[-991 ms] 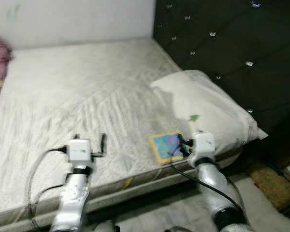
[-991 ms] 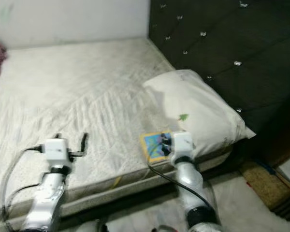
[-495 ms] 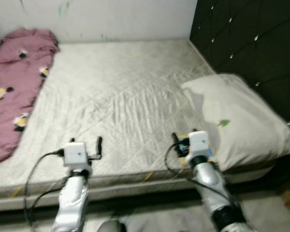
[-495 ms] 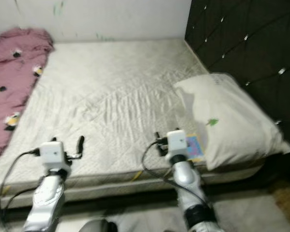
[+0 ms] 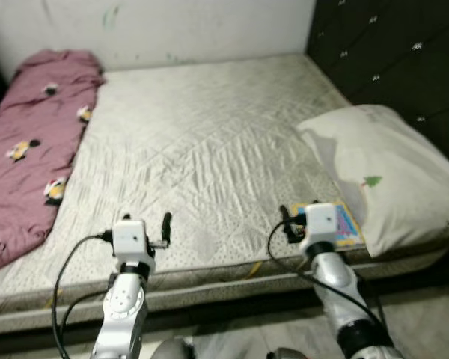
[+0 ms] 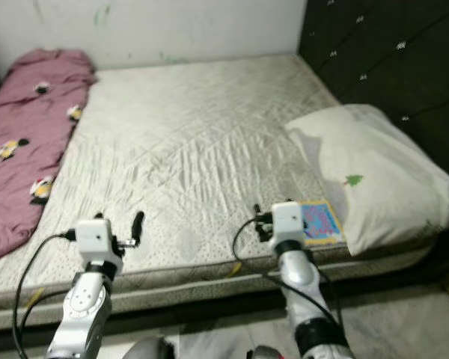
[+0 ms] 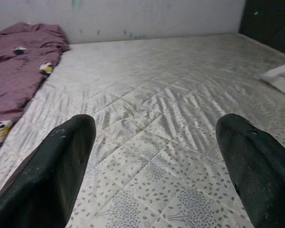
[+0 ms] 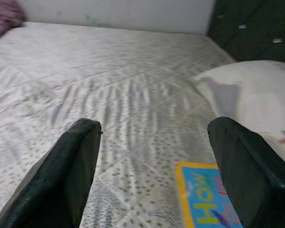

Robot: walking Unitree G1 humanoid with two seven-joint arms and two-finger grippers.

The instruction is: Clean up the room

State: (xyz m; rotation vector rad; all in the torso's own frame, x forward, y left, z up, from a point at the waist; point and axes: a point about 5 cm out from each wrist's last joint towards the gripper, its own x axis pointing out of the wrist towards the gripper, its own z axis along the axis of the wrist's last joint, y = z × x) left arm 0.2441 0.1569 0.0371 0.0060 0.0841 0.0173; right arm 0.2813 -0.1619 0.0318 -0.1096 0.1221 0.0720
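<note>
A maroon blanket (image 5: 30, 164) with small printed figures lies crumpled along the left side of the pale quilted mattress (image 5: 202, 142). A white pillow (image 5: 382, 172) rests at the right by the headboard. A colourful book (image 5: 346, 223) with a yellow border lies flat by the pillow at the bed's near edge. My left gripper (image 5: 146, 222) hovers open over the near edge, with bare mattress between its fingers (image 7: 61, 175). My right gripper (image 5: 299, 215) is open too, just left of the book (image 8: 204, 194) and not touching it.
A black tufted headboard (image 5: 389, 52) stands along the right side. A white wall (image 5: 172, 26) runs behind the bed. Grey floor (image 5: 232, 336) shows below the mattress edge, where my arms reach up.
The whole view has swung left, bringing the maroon blanket into sight and pushing the pillow and headboard to the right edge. Both grippers hold the same open pose over the near bed edge.
</note>
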